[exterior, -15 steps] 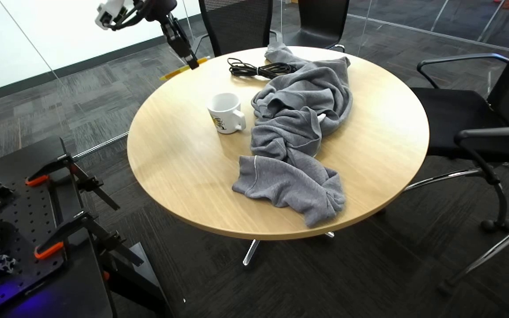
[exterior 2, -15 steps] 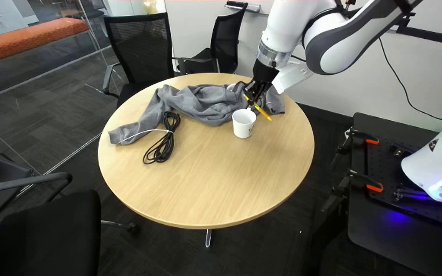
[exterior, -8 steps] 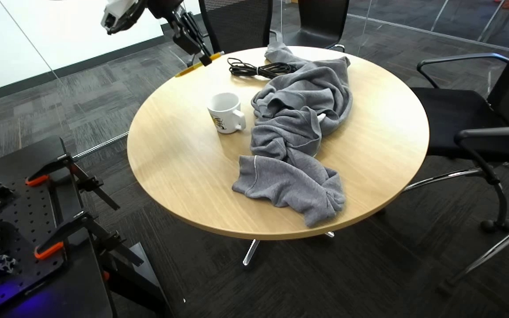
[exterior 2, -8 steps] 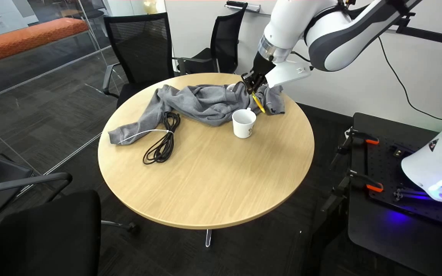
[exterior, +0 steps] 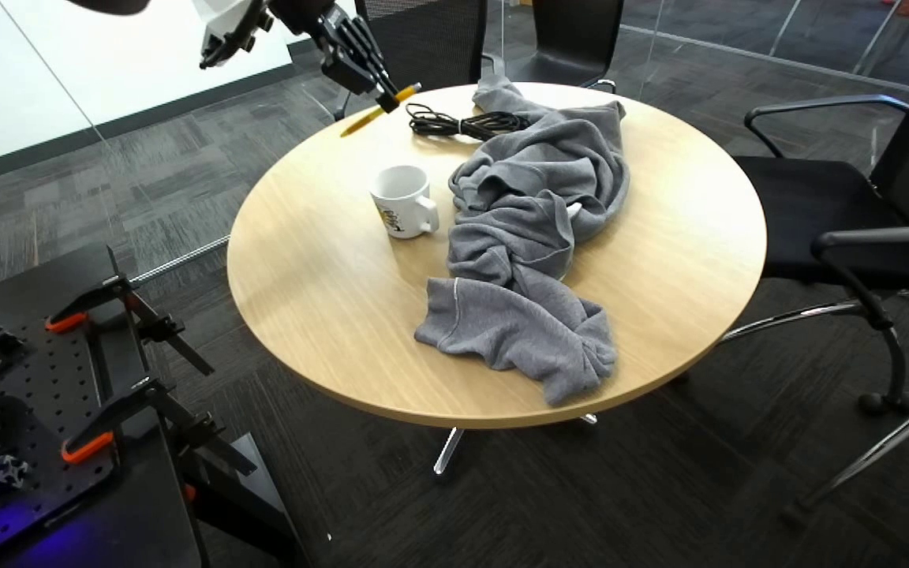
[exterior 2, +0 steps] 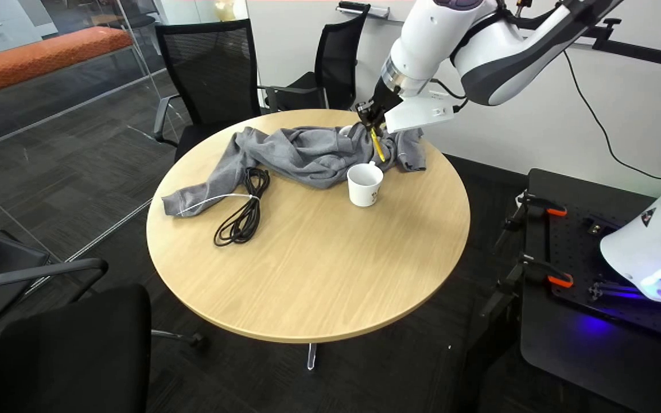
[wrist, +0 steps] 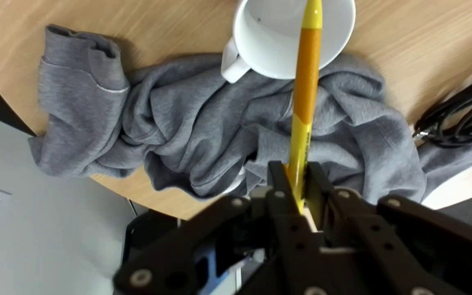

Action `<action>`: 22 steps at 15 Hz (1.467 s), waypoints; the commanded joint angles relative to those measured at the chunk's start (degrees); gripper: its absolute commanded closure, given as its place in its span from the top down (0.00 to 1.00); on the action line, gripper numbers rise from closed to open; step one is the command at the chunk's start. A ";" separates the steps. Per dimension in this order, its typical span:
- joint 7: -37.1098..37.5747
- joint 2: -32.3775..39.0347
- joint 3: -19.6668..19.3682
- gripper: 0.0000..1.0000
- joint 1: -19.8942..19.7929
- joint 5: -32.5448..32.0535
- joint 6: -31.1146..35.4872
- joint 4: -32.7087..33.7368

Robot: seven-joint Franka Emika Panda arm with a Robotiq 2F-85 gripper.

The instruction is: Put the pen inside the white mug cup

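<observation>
The white mug [exterior: 403, 201] stands upright on the round table, and it also shows in an exterior view [exterior 2: 364, 186] and the wrist view [wrist: 283, 53]. My gripper [wrist: 295, 167] is shut on the yellow-orange pen [wrist: 306, 78] near one end. In both exterior views the pen [exterior: 361, 123] [exterior 2: 377, 146] is held tilted in the air, apart from the mug. Its lower end is a little above and behind the mug in an exterior view. In the wrist view the pen's free end crosses in front of the mug's opening. My gripper [exterior: 387, 101] is above the tabletop.
A crumpled grey sweater [exterior: 537, 189] lies beside the mug's handle. A coiled black cable [exterior 2: 242, 209] lies on the wooden table [exterior 2: 307, 275]. Black chairs [exterior 2: 207, 74] stand around the table. A black stand with clamps [exterior: 99, 410] is beside it.
My gripper has carried the pen rightward in an exterior view where it shows at upper left. In an exterior view the pen has moved left and up and hangs steeper. The mug has not moved.
</observation>
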 commanded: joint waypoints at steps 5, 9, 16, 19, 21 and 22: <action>31.64 5.01 -3.45 0.04 8.26 -21.84 -8.61 5.35; 41.66 6.64 -2.72 0.04 10.83 -26.30 -15.67 5.37; 46.16 7.71 15.98 0.04 -4.07 -28.49 -27.72 6.22; 46.17 8.77 18.77 0.04 -6.63 -28.27 -29.57 6.78; 46.07 9.58 19.81 0.04 -7.75 -28.19 -30.14 7.23; 46.14 10.04 20.14 0.04 -8.19 -28.33 -30.14 7.56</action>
